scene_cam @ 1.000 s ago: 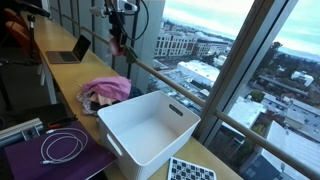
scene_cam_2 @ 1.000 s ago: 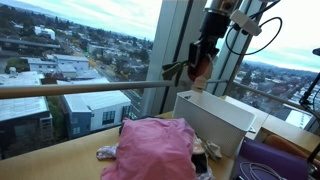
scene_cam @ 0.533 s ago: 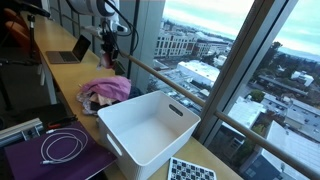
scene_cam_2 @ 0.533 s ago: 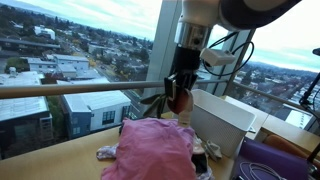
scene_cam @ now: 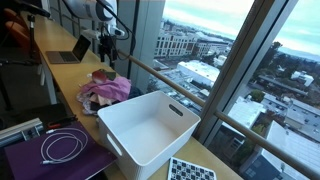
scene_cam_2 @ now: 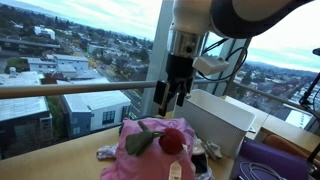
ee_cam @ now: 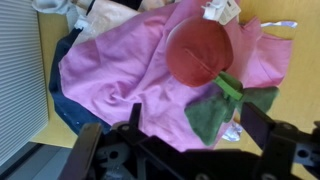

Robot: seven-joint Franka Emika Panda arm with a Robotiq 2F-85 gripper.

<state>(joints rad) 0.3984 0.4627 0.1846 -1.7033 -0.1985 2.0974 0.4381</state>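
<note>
A red round soft toy point(ee_cam: 198, 50) with green leaves point(ee_cam: 214, 108) lies on a crumpled pink cloth point(ee_cam: 118, 72). In both exterior views the toy point(scene_cam: 103, 75) point(scene_cam_2: 173, 141) rests on top of the cloth pile point(scene_cam: 110, 91) point(scene_cam_2: 148, 158). My gripper point(scene_cam_2: 172, 99) point(scene_cam: 107, 52) hangs just above it, open and holding nothing. In the wrist view the gripper point(ee_cam: 197, 126) has its dark fingers point(ee_cam: 134, 118) on either side of the leaves, clear of the toy.
A white bin point(scene_cam: 150, 126) point(scene_cam_2: 216, 116) stands beside the pile on the wooden counter point(scene_cam: 66, 82). A laptop point(scene_cam: 70, 50) sits farther along. A purple mat with a white cable point(scene_cam: 58, 149) and a checkerboard point(scene_cam: 190, 170) lie near the bin. Window glass and a rail point(scene_cam_2: 70, 89) run behind.
The gripper came down from high above the counter with the red toy, opened, and the toy now lies on the pink cloth.
</note>
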